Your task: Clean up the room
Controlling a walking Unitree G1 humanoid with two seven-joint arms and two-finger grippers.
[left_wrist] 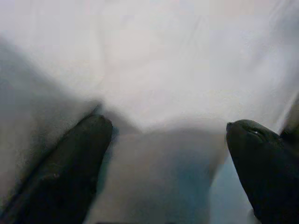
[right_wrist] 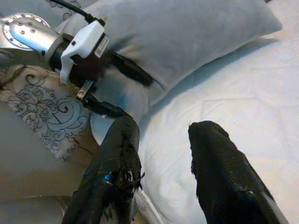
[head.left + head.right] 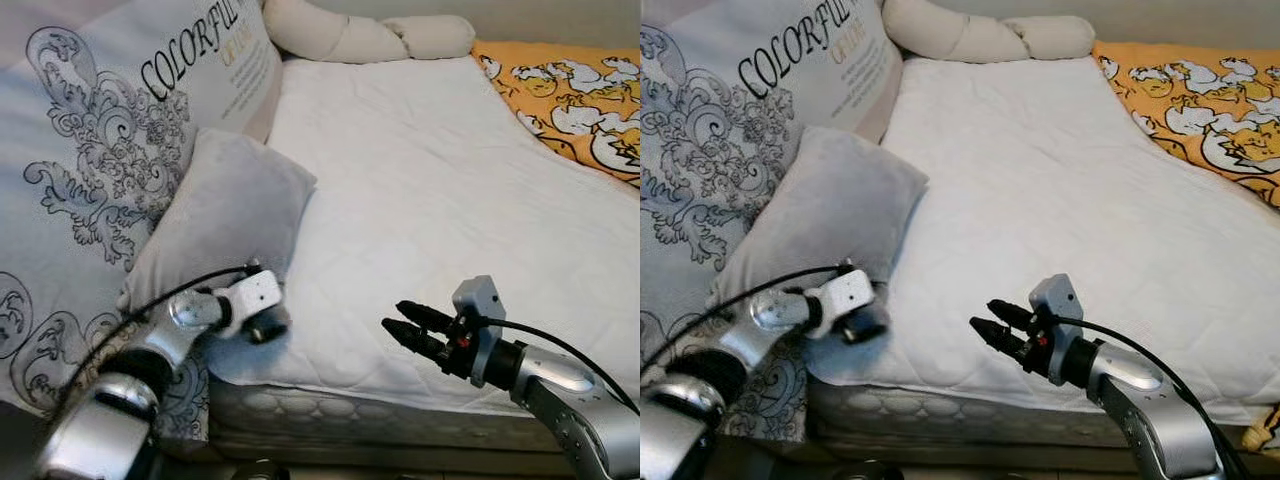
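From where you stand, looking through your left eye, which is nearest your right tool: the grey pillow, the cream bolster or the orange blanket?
From the right tool:
1. Grey pillow, to its left.
2. Orange blanket, far right.
3. Cream bolster, at the bed's head.

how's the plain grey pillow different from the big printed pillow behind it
The plain grey pillow carries no pattern; the big white printed pillow has dark scrollwork and the lettering COLORFUL. The grey one looks much smaller. The left pincer has its fingers set on either side of the grey pillow's corner; the printed one is untouched. Both lean at the left side of the white mattress.
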